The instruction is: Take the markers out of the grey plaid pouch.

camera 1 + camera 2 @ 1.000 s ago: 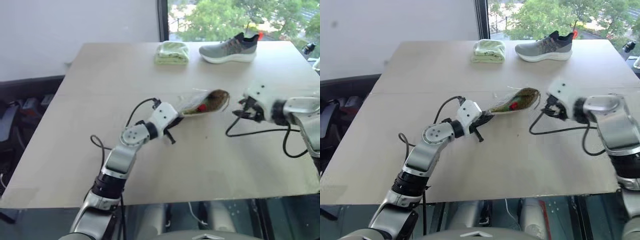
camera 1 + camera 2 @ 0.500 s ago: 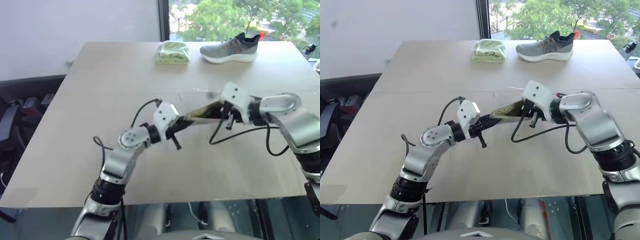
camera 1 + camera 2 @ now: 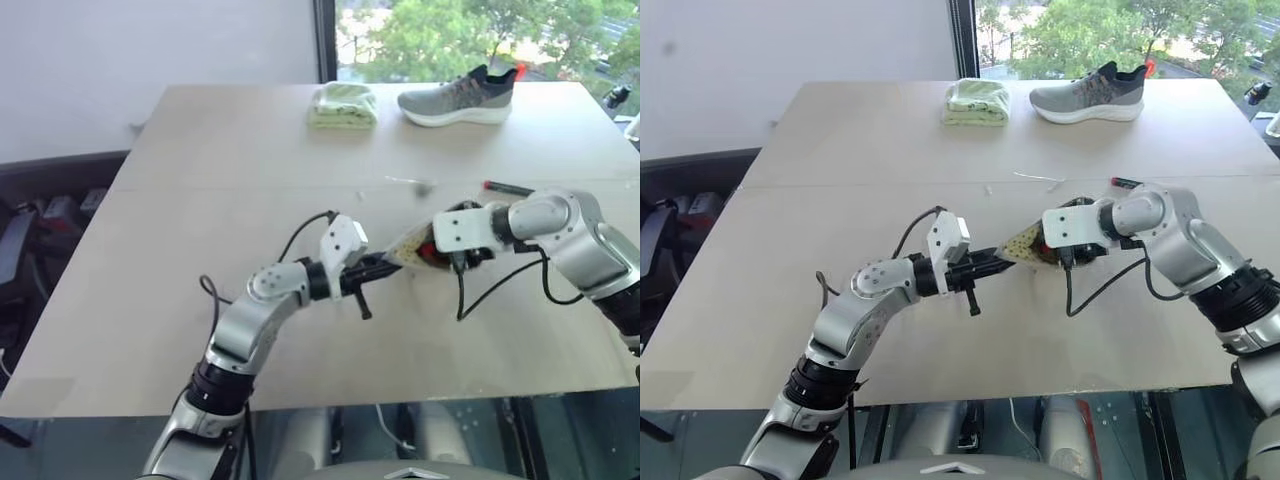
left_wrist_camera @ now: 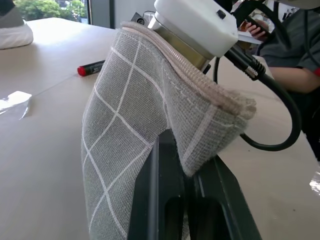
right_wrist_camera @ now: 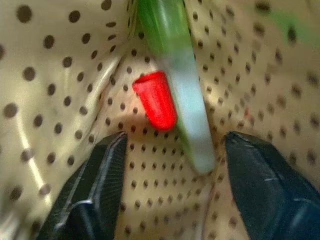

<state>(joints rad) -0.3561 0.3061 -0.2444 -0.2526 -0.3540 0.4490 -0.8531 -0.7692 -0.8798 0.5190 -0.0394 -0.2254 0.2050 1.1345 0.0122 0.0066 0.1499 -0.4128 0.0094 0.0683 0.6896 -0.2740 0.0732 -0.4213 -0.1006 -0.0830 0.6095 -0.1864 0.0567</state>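
My left gripper point(image 3: 383, 266) is shut on one end of the grey plaid pouch point(image 3: 408, 243) and holds it off the table. In the left wrist view its black fingers point(image 4: 165, 165) pinch the grid-lined fabric point(image 4: 135, 115). My right gripper point(image 3: 436, 251) reaches into the pouch's open mouth. The right wrist view looks into the dotted yellowish lining, where a green marker point(image 5: 172, 60) and a short red marker point(image 5: 156, 100) lie just beyond and between my open fingers point(image 5: 95, 185). A thin dark marker with a red end point(image 3: 508, 187) lies on the table behind my right arm.
A grey sneaker point(image 3: 460, 95) and a folded light green cloth point(image 3: 343, 104) sit at the table's far edge. A clear plastic scrap point(image 3: 405, 183) lies behind the pouch. A seated person point(image 4: 295, 60) is beyond the table in the left wrist view.
My right gripper has swung in from the right and gone into the pouch's mouth, its fingers now open. My left gripper has drawn the pouch nearer and turned it. The dark marker has come into view on the table.
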